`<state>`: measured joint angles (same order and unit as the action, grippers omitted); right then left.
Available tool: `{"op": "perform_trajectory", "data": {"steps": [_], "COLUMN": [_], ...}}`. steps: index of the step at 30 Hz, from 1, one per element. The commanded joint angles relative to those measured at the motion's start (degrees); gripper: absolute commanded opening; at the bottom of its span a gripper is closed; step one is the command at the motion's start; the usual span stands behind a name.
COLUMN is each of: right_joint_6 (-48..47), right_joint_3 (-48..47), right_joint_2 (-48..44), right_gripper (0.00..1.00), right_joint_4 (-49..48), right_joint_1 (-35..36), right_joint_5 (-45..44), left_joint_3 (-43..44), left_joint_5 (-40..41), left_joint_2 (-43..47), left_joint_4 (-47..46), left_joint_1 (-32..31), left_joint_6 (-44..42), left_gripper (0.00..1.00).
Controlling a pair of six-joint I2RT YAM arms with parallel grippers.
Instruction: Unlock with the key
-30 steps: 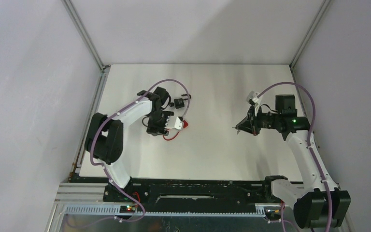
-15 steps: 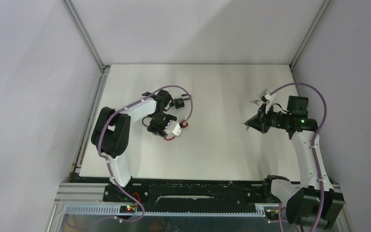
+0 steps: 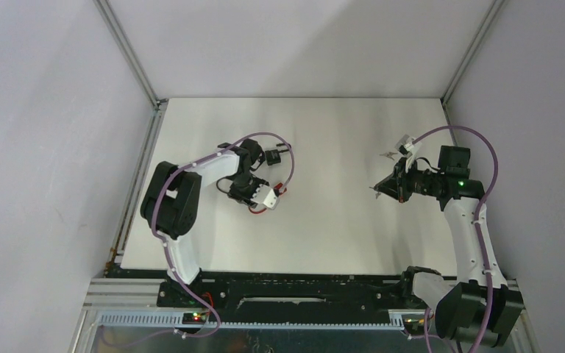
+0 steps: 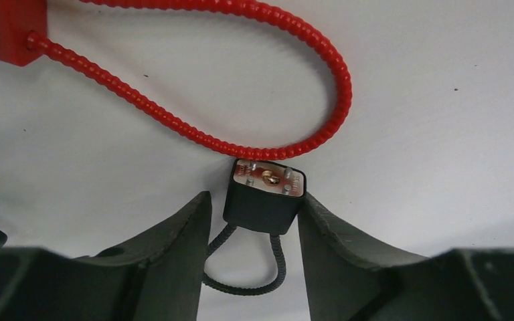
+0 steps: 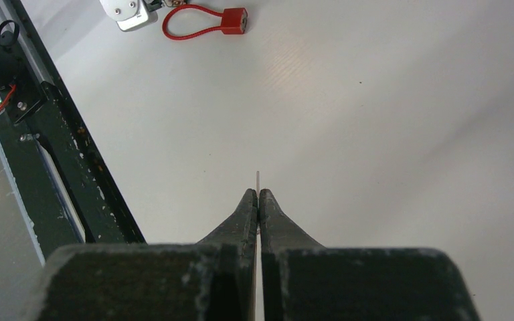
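Your right gripper (image 5: 258, 194), forearm level near the table's (image 3: 324, 228) right edge, pinches the key (image 5: 258, 178). Left gripper (image 4: 254, 200), elbow folded, straddles the black lock (image 4: 266, 195) left of centre, jaws part-open. The red lock's (image 4: 335, 73) cable touches it beyond.

A: What is showing red here?
B: The cable lock (image 4: 3, 23), upper left, is glowing bright red, beaded all along.
A: And below it?
B: The padlock (image 4: 261, 207) is showing black, its face glinting coppery, its cord ribbed black. The worktop (image 4: 442, 100) is looking plain white, the left tool (image 4: 254, 197) and right tool (image 5: 258, 194) dark grey, the key (image 5: 258, 179) gleaming pale silver.
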<state>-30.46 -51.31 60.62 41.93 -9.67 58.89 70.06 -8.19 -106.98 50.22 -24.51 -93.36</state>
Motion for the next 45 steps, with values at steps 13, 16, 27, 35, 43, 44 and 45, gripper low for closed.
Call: {"op": "perform_trajectory", "data": {"steps": [13, 16, 27, 35, 43, 44, 45], "right_joint_6": [-0.1, 0.5, -3.5, -11.9, -16.8, -17.3, -17.6], "right_joint_3": [0.0, 0.0, -9.7, -16.9, -16.9, -16.9, -16.9], "right_joint_2": [-0.6, -1.0, -4.9, -8.5, -12.6, -13.1, -13.5], "right_gripper": [0.00, 0.00, 0.00, 0.00, 0.00, 0.00, 0.00], "right_joint_4": [-0.6, -0.9, 0.8, 2.1, 6.9, 7.7, 8.2], "right_joint_1": [-0.4, -0.4, 16.8, 33.2, 47.7, 49.1, 50.2], "right_joint_5": [2.3, 3.1, -3.7, -9.4, -16.7, -17.6, -18.3], "left_joint_3": [1.4, 2.5, 24.0, 41.2, 46.0, 46.3, 46.4], "left_joint_5": [-7.6, -8.8, -33.9, -45.6, -48.4, -48.4, -48.3], "left_joint_2": [5.5, 8.7, 12.9, 5.8, 3.5, 3.1, 3.0], "left_joint_4": [0.3, 1.1, 28.0, 41.6, 41.6, 41.6, 41.6], "left_joint_1": [-0.2, -0.2, -5.7, -17.5, -24.6, -24.9, -25.1], "left_joint_6": [15.4, 21.7, 34.8, 38.0, 39.2, 39.2, 39.1], "left_gripper": [0.41, 0.35, 0.00, 0.00, 0.00, 0.00, 0.00]}}
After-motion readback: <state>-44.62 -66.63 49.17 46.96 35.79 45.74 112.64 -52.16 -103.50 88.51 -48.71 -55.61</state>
